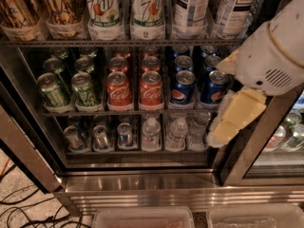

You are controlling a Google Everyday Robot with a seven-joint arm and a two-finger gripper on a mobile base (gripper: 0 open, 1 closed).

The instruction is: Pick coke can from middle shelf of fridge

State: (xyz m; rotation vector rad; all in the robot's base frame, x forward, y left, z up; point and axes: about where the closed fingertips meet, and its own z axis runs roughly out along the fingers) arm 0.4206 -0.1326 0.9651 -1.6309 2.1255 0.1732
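Note:
The fridge [142, 184] stands open with a steel frame and a dark interior. Its middle shelf [95, 112] holds rows of cans. Two rows of red coke cans stand at the middle, the front ones being a left coke can [118, 90] and a right one [151, 89]. Green cans [85, 90] stand left of them and blue Pepsi cans [182, 87] right of them. My gripper [235, 120] comes in from the upper right on a white arm [270, 56]. It hangs in front of the right end of the middle shelf, right of the Pepsi cans and apart from the coke cans.
The top rack holds tall bottles and cans [147, 11]. The bottom rack holds small cans [99, 137] and small water bottles [152, 134]. The fridge's door post [256, 141] stands right behind my gripper. Cables [23, 208] lie on the floor at left. Two clear bins [142, 217] sit at the bottom edge.

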